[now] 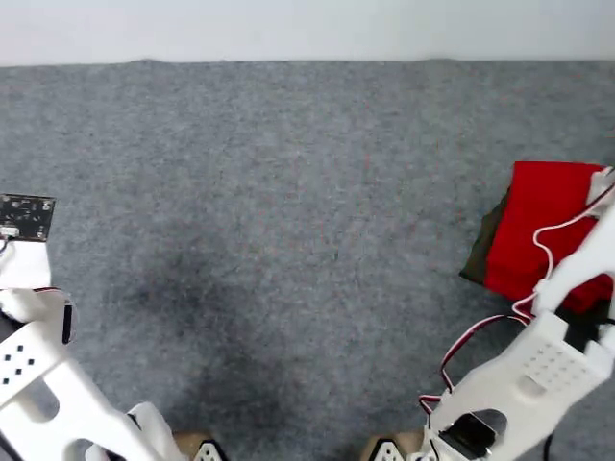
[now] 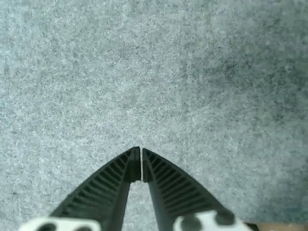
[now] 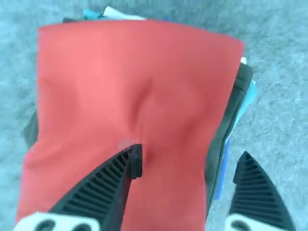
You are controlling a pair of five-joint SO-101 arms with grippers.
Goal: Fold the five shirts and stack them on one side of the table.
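The high camera hung above the arms' side of the grey table (image 1: 307, 211) and looked steeply down across it toward the pale wall (image 1: 307, 29) at the far edge. It was far enough off to take in the left arm (image 1: 48, 384) and the right arm (image 1: 538, 375) at the near corners. The left wrist camera sat just behind the left gripper (image 2: 141, 159), facing down along it, close over the table's cloth. The right wrist camera looked likewise past the right gripper (image 3: 191, 159) — very near the red shirt (image 3: 130, 96). That red shirt (image 1: 543, 221), at the table's right edge, was shared with the high view.
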